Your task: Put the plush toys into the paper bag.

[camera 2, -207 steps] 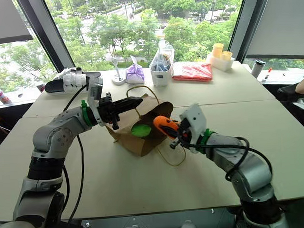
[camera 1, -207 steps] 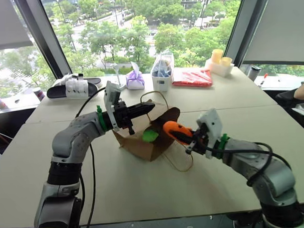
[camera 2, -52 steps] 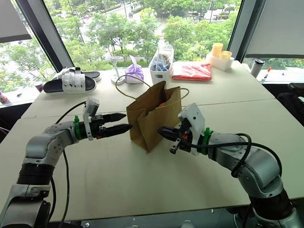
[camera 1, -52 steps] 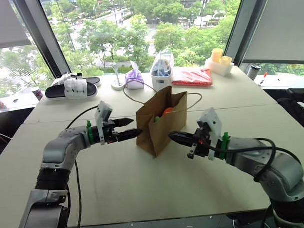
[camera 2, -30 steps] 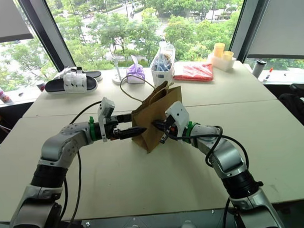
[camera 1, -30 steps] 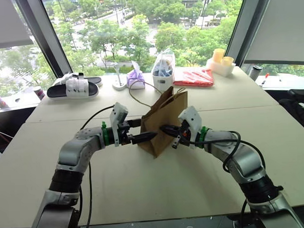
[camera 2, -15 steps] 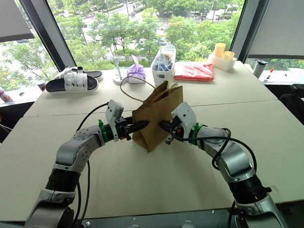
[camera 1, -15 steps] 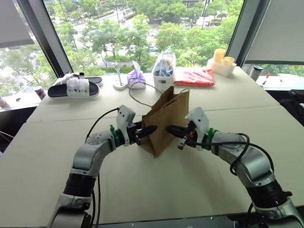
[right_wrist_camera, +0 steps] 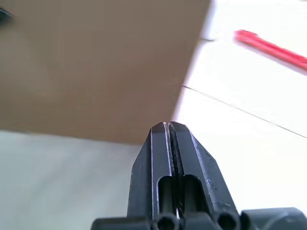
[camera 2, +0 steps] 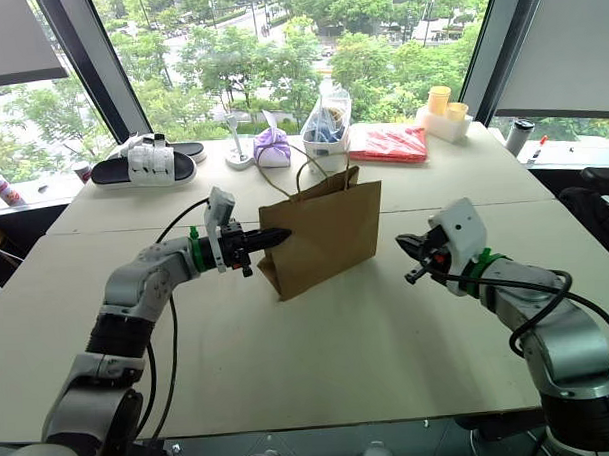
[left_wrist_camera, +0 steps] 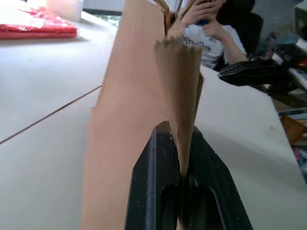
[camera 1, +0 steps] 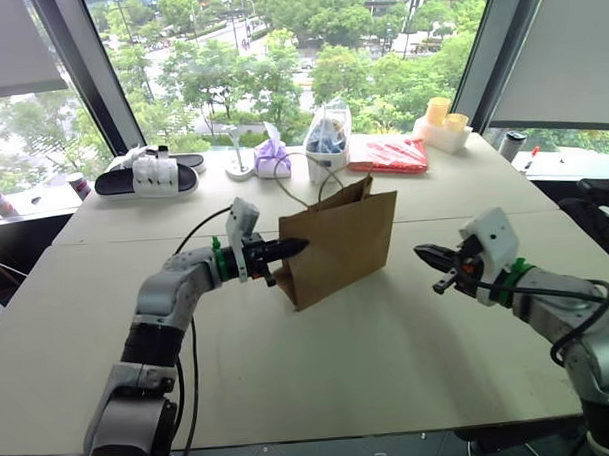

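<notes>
Left eye view gives us the clearest read on progress: we see no plush toys lying loose on the desk [camera 1: 320, 388], so we judge that both are probably already inside the paper bag [camera 1: 337, 249], though its opening is turned away from us and we cannot see its contents to confirm. What is left, as far as we can tell, is at most steadying the bag. Nearest to us, at about four o'clock from the bag, the right hand [camera 1: 432, 258] hangs above the desk with its two black fingers pressed together on nothing, well apart from the bag. A little farther in, at nine o'clock from the bag, the left hand [camera 1: 290, 247] is closed tight on the bag's narrow side fold; the left wrist view shows the paper edge pinched between its fingers [left_wrist_camera: 156, 167]. The bag stands upright near the middle of the desk, its cord handles [camera 1: 333, 179] rising at twelve o'clock. Beyond it, along the window edge, sit a purple pouch [camera 1: 273, 161] and a white container [camera 1: 325, 152].
</notes>
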